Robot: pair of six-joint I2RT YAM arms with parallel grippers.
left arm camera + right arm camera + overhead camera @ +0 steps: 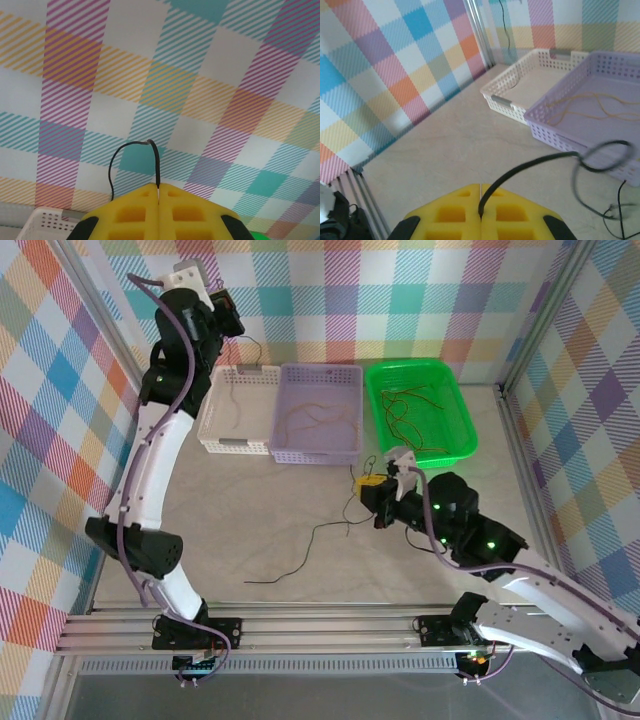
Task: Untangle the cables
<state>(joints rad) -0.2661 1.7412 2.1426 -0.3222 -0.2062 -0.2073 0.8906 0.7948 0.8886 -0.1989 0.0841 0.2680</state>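
**Both grippers clamped on cables: left high, right lower**

Left gripper (158, 188): yellow fingers (132, 212) pressed together with no gap, pinching a thin dark cable (156, 160) at the seam. The cable rises straight from the tips, bends over to the left and drops back past the left finger. Top view: the arm is up near the back wall. The cable hangs from the gripper toward the white basket (255, 415) below it. Cannot tell whether its low end touches the basket floor.

Right gripper (480, 188): likewise closed, gripping a black cable (530, 162). The cable leaves the seam, arcs ahead and to the right, then curls into a blurred loop just in front of the purple basket (555, 135). Top view: the gripper sits high over the table (250, 510), just on the near side of the purple basket. The rest of the black cable trails from the tips to the gripper's left and back toward the arm bases, lying on the table. Its free end is well apart from the tips.

Loose cables:
- Orange-yellow cables (322, 412) lie in the purple basket, ahead and left of the right gripper.
- Orange-brown cables (405, 420) lie in the green basket (412, 365), ahead of it.
- Both lots are apart from the grippers.
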